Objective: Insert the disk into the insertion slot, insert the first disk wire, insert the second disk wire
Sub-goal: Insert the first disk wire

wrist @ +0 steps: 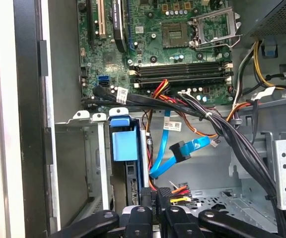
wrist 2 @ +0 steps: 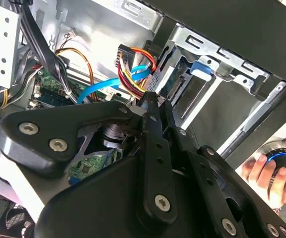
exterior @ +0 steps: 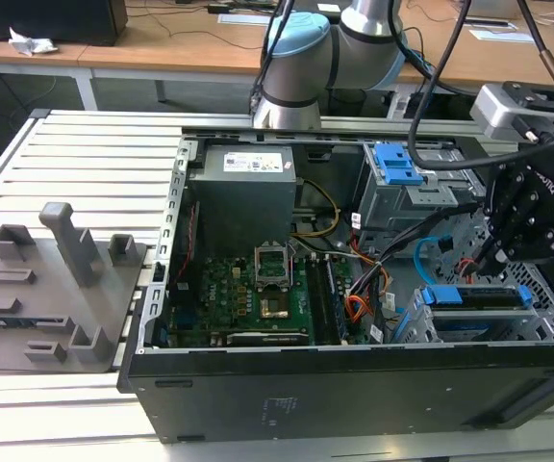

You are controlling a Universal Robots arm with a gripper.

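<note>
Metal of the insertion slot (wrist: 102, 163) flanks the disk (wrist: 124, 146), which is seated in that silvery bay inside the open computer case (exterior: 354, 385). In the exterior view the disk lies low toward the exterior view's right end of the case. It is nearer the camera than a grey cage with a blue latch (exterior: 397, 164), and the case stands on a slatted table (exterior: 65, 144).

The end effector (exterior: 484, 258) hangs just above the disk. In the first wrist view its tips are just beside the disk's dark edge. Its two black fingers (wrist: 147, 201) are drawn almost together, with only a thin gap between them. A bundle of red, yellow and black wires (wrist: 180, 190) comes out right next to the tips, but I cannot tell whether the fingers are pinching it.

A light blue flat cable (wrist: 182, 148) curls through the open space near the disk, and its plug is clear of the disk.

The disk shows a bright blue plastic frame with a raised tab at its end, and a narrow dark edge beyond that.
</note>
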